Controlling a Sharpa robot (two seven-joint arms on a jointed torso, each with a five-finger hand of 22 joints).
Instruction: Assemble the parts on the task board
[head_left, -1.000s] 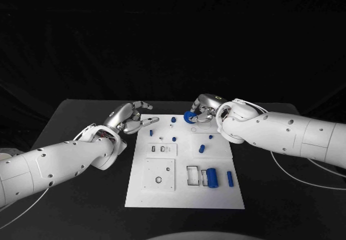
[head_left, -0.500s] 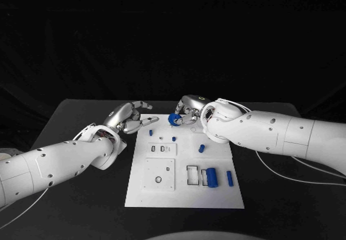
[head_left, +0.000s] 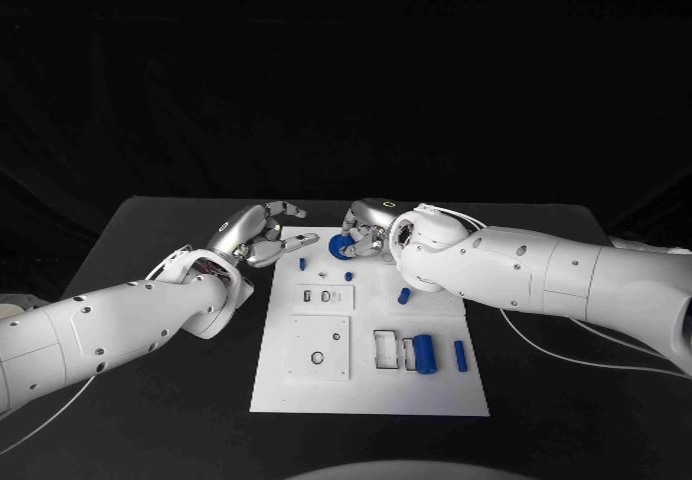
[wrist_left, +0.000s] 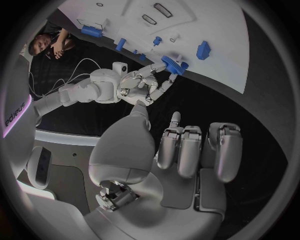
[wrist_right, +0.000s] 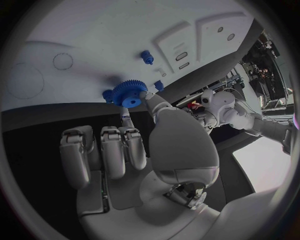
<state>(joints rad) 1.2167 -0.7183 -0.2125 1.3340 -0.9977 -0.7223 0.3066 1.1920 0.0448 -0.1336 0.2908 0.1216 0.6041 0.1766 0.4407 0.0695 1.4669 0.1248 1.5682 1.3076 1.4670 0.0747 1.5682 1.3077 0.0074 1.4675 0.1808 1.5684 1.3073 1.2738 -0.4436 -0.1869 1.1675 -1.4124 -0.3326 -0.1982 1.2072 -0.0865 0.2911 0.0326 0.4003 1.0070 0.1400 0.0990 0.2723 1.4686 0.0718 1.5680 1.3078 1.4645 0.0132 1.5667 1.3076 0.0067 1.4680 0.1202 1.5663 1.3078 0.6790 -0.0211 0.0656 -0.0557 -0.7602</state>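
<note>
Black table (head_left: 159, 380) bearing the white task board (head_left: 368, 385); near end: cylindrical blue parts (head_left: 424, 354). Far end: right hand (head_left: 366, 232) pinching a blue gear (head_left: 343, 247) just above the board; lower it level, teeth unobstructed. Left hand (head_left: 260, 235) beside, empty, fingers loosely apart.

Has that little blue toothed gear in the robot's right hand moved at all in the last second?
Yes. The blue toothed gear, held by the right hand, has travelled toward the robot's left along the far end of the white task board, toward the left hand.

Matt white task board (head_left: 433, 395), metallic hands
</note>
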